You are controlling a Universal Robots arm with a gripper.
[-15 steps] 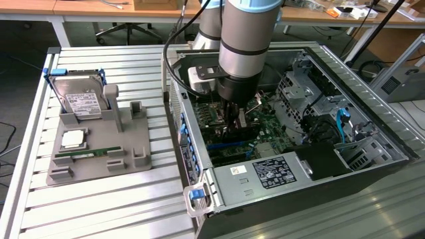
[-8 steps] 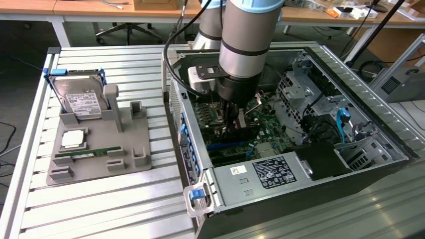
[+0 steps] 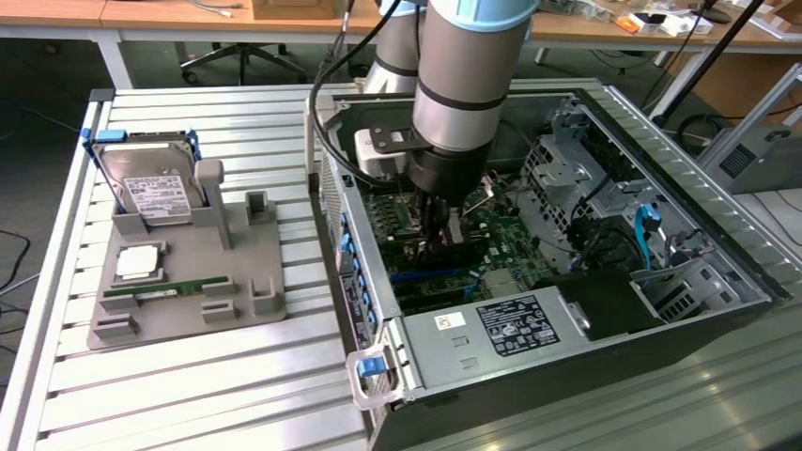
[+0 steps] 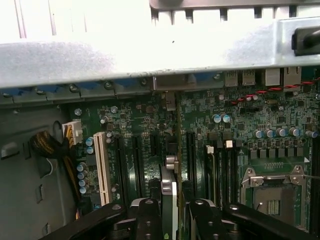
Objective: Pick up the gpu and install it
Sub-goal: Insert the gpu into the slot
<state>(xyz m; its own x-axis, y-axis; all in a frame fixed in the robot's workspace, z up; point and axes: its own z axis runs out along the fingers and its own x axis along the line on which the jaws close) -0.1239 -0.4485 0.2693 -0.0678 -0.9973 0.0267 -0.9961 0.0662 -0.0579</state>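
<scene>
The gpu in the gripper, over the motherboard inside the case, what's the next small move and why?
Probably a short, straight push down. The gripper is shut on the gpu, held edge-on over the motherboard, its bracket end reaching the case's rear wall. It looks lined up among the long dark slots, though whether it is seated cannot be told.

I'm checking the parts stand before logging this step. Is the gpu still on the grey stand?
No: the gpu sits edge-on between the gripper fingers over the motherboard, not on the stand.
</scene>
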